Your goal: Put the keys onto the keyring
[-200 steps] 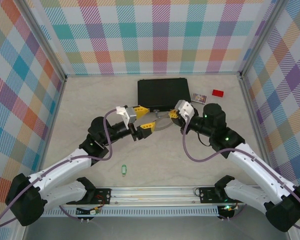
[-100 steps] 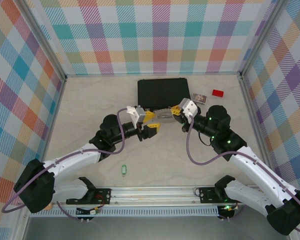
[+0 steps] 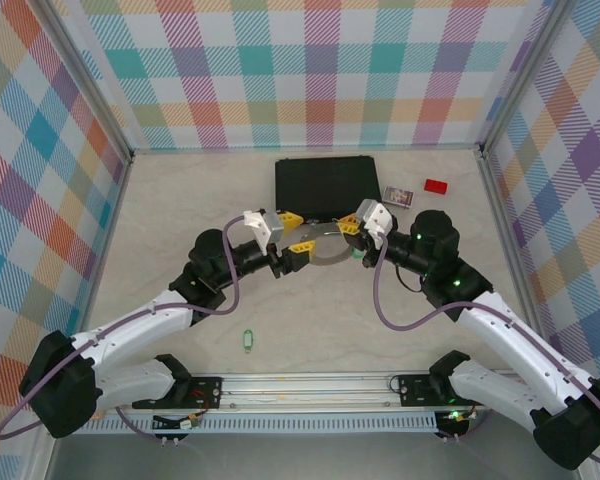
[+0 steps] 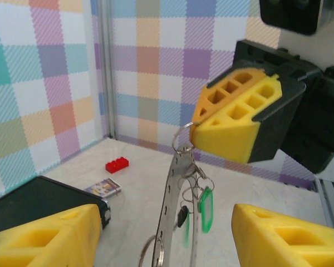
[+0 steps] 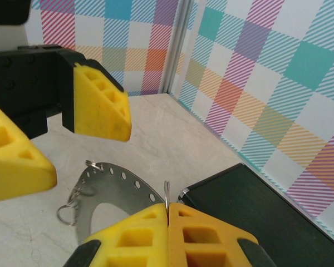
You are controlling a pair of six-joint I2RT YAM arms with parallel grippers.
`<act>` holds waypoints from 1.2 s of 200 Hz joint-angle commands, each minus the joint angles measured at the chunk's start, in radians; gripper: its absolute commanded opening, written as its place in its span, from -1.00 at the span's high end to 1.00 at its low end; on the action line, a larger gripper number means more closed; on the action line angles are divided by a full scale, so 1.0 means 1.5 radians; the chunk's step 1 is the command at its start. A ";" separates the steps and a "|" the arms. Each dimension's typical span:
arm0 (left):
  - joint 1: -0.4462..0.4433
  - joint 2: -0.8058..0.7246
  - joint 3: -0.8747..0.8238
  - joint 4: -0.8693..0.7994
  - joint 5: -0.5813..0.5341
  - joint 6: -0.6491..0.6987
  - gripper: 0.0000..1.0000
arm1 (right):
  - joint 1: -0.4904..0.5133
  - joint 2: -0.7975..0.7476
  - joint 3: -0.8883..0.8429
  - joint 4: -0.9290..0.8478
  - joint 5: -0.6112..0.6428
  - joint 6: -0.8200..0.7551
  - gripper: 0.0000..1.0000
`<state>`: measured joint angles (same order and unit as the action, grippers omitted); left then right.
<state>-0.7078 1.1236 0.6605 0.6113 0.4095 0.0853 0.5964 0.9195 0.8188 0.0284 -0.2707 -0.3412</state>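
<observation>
The keyring [image 3: 325,246], a flat grey hoop with holes, hangs in the air between my two grippers. My right gripper [image 5: 168,214] is shut on the keyring [image 5: 114,186], pinching a small wire loop at its rim. In the left wrist view the keyring [image 4: 174,189] stands edge-on, and a green-tagged key [image 4: 205,208] dangles from it on small rings. My left gripper [image 4: 167,222] is open, one yellow finger on each side of the hoop, not touching it. Another green key [image 3: 247,341] lies on the table near the front rail.
A black case [image 3: 327,187] lies flat at the back, just behind the ring. To its right sit a small card box [image 3: 398,197] and a red block [image 3: 436,185]. Checked walls close in three sides.
My left gripper closed in on the ring and narrowed its jaws a little, then eased back slightly. My right gripper shifted a little right and up with the ring.
</observation>
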 commanded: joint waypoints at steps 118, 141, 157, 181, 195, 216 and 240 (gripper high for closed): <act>-0.011 0.033 0.038 0.007 0.066 -0.012 0.61 | 0.003 -0.011 0.025 0.020 -0.020 0.019 1.00; -0.013 0.050 0.044 0.011 0.074 -0.014 0.25 | 0.003 -0.011 0.029 0.018 -0.030 0.021 1.00; -0.014 0.055 0.046 0.012 0.069 -0.012 0.33 | 0.003 -0.013 0.031 0.015 -0.037 0.022 1.00; -0.016 0.060 0.048 0.016 0.068 -0.010 0.39 | 0.003 -0.014 0.031 0.015 -0.045 0.027 1.00; -0.016 0.063 0.049 0.016 0.064 -0.009 0.53 | 0.003 -0.015 0.031 0.014 -0.047 0.029 1.00; -0.016 0.055 0.046 0.017 0.054 -0.008 0.76 | 0.003 -0.015 0.029 0.010 -0.040 0.028 1.00; -0.016 0.035 0.038 0.020 0.037 -0.006 0.89 | 0.003 -0.017 0.026 0.001 -0.021 0.026 1.00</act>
<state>-0.7227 1.2137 0.6991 0.5907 0.4831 0.0689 0.5964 0.9123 0.8211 0.0204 -0.3088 -0.3115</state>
